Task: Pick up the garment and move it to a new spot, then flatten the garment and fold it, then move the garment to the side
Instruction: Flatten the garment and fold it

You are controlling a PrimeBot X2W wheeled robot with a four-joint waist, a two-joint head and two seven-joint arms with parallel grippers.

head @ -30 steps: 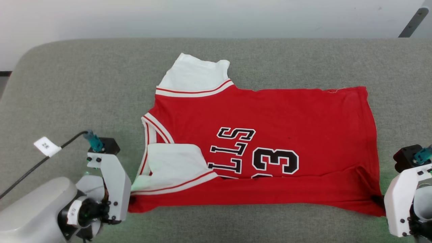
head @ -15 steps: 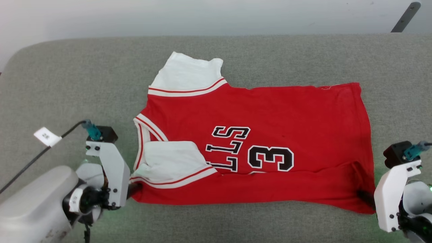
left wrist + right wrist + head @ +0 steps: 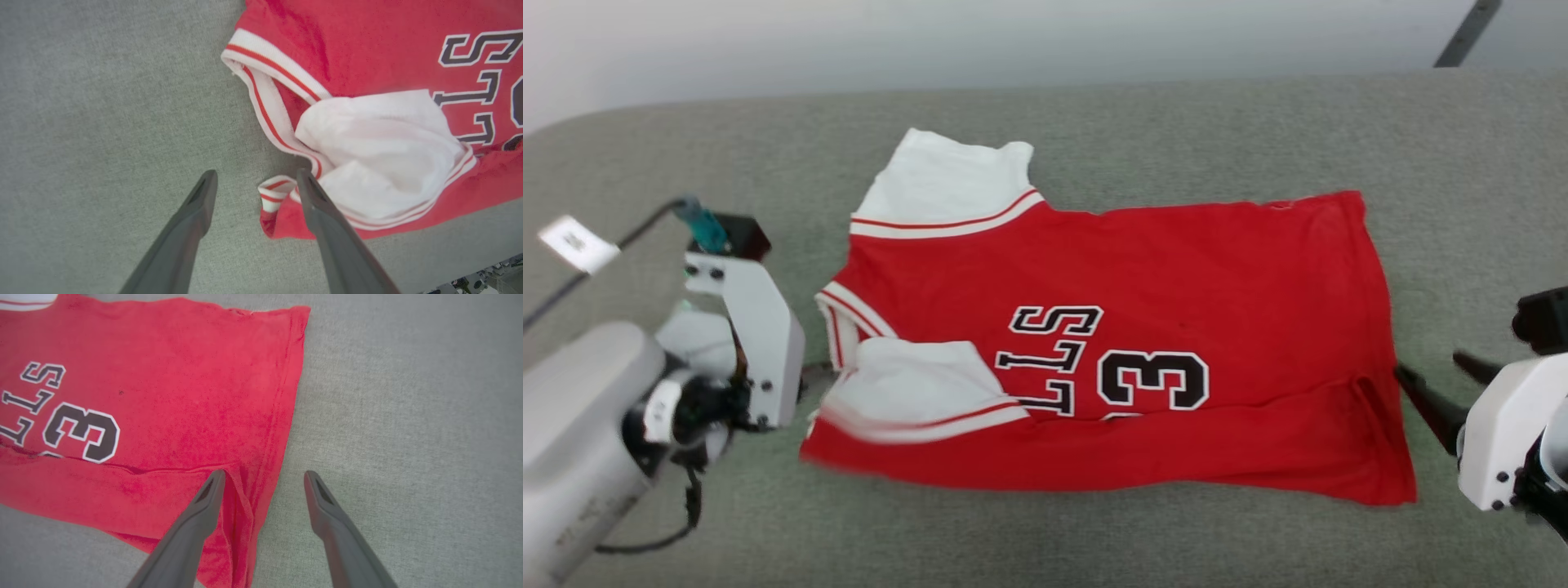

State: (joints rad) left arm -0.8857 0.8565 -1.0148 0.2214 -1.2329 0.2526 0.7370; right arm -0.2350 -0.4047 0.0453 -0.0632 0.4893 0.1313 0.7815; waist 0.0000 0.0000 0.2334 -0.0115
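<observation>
Red garment (image 3: 1111,327) flat on the grey surface (image 3: 1176,122), with both claws wide and empty.

Folded over along its near long edge, collar end toward the robot's left, hem toward its right. Black "LLS" and "3" lettering showing above the fold. 1 white sleeve spread at the far left corner, the other laid over the red body. Left claw (image 3: 256,175) spread wide at the collar end, holding nothing, with 1 finger over the striped trim and the other over bare grey. Right claw (image 3: 264,473) spread just as wide at the hem end, gripping nothing, with 1 finger over the hem corner and the other over bare grey. Contact between fingertips and cloth: cannot tell.
</observation>
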